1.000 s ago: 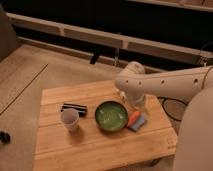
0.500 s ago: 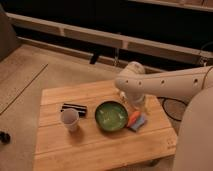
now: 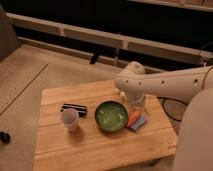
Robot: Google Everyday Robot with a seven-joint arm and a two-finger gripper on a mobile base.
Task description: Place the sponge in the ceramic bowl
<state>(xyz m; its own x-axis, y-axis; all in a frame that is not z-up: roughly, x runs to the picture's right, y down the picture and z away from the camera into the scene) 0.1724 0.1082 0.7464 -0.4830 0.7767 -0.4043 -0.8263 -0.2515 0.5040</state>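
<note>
Camera view: a ceramic bowl (image 3: 111, 116), green and glossy, is seen standing near the middle of a wooden table (image 3: 100, 146); the sponge (image 3: 140, 123), a small light-blue pad, is found lying flat on the tabletop just beside the bowl, to its right as viewed, and outside its rim; an orange elongated object (image 3: 133, 118) is wedged between the sponge and the bowl, and appears to touch both. The gripper (image 3: 137, 103) is held just above and behind the sponge, up and to the right of the bowl, at the end of a white arm (image 3: 172, 85) that is stretched in from the right of the bowl; its fingers are released and spread, and nothing is seen grasped. To the left of the bowl a white cup (image 3: 69, 119) is set upright, near it but apart; a dark flat packet (image 3: 74, 108) is laid behind the cup, slightly nearer to the bowl.
</note>
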